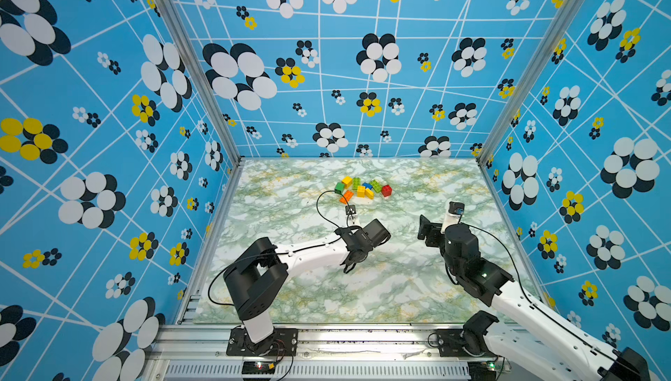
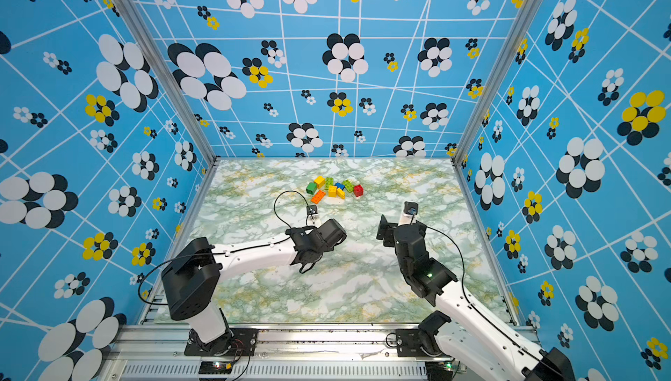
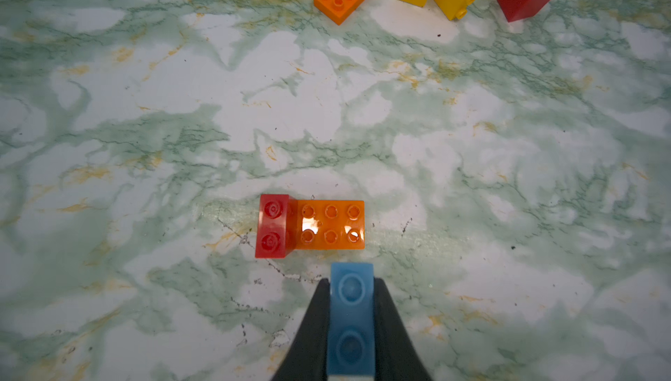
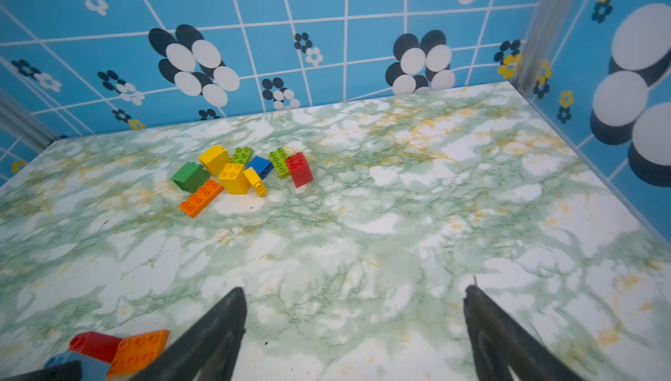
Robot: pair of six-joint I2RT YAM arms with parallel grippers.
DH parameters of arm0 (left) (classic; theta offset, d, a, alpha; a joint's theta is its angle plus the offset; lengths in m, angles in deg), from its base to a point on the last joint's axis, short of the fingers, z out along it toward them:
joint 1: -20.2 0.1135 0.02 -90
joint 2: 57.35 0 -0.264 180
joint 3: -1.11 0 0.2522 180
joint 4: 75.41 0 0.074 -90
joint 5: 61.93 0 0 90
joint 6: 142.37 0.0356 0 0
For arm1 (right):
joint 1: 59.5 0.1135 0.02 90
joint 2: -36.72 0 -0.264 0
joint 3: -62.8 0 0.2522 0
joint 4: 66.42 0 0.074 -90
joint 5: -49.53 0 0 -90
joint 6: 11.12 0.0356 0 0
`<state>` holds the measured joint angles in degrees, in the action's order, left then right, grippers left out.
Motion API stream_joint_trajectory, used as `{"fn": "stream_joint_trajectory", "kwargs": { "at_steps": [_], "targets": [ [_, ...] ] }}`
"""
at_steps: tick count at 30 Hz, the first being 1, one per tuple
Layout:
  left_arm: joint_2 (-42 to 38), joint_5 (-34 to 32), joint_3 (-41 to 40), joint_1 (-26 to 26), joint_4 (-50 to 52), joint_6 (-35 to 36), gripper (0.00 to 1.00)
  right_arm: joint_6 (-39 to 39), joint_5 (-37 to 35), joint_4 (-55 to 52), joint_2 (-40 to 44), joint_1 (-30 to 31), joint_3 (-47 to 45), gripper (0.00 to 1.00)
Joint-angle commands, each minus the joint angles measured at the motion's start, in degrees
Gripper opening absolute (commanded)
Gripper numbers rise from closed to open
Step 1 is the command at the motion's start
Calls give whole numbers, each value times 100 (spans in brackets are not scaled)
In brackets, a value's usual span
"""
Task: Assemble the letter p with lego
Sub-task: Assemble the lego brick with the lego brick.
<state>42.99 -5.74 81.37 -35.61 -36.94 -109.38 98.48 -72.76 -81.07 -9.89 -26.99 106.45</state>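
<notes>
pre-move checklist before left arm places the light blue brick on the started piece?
1. Left gripper shut on the light blue brick: ok.
2. Started piece in sight, red brick joined to one end of the orange brick: ok.
3. Free studs on that orange brick: ok.
4. Light blue brick lined up over its target: not ok, it sits beside the orange brick's long edge in the left wrist view.
5. Right gripper open, empty, away from the started piece: ok.
6. Spare brick pile apart from the build spot: ok.
</notes>
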Motion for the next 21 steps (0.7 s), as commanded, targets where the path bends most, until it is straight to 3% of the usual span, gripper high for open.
{"fn": "stream_joint_trajectory", "kwargs": {
  "at_steps": [1, 21],
  "targets": [
    [249, -742, 238, -53, 214, -195, 0, 334, -181, -193, 198, -85, -53, 95],
    [924, -907, 38, -153, -890, 131, 0, 418, 153, -87, 253, -96, -111, 97]
  ]
}}
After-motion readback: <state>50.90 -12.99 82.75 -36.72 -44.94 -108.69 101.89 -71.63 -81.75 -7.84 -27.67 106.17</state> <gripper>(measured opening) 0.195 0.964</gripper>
